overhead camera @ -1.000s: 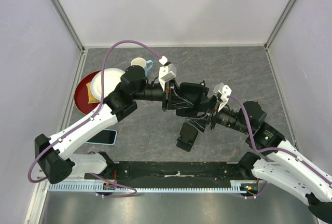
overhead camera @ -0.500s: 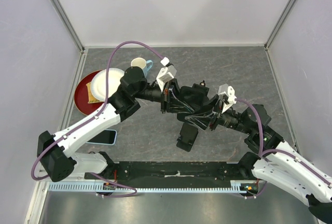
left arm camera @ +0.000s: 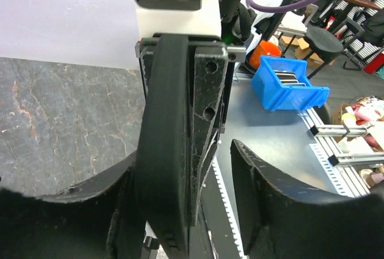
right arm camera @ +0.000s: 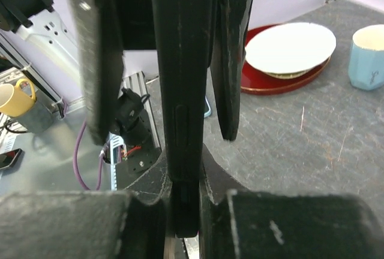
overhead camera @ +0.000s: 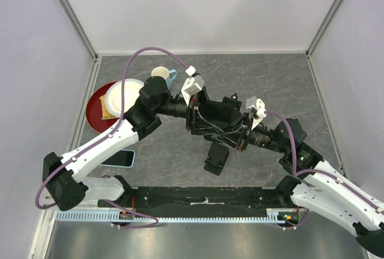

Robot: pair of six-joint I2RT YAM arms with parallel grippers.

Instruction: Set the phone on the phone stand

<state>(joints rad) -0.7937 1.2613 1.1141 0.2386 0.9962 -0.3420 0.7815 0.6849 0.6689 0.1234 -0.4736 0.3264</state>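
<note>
Mid-air over the table (overhead camera: 270, 79), just beyond the phone stand (overhead camera: 217, 158) on its far side from the robot: right gripper (right arm camera: 183, 211) and left gripper (left arm camera: 174, 205) nose to nose, with the phone (right arm camera: 180, 91) between them. Pinched edge-on by the right claw, closed firmly on both faces of the dark slab, with the side button turned to the right wrist camera. Flanked by the left claw, parted and holding nothing, with one of its fingers (left arm camera: 270, 211) plainly apart from the slab. Runs lengthwise straight out from the right claw toward the left one, roughly across the table and, by the look of it, not yet stood up for the cradle. Below the phone and toward the robot: the stand itself, almost under the right fingertips, and seemingly closer to the right claw than to the left. Calls, in all likelihood, for the left claw to close on the phone and the right claw to let go. Well to the stand's left, flat on the table: a second handset (overhead camera: 123, 158) in a pale case, untouched.
</note>
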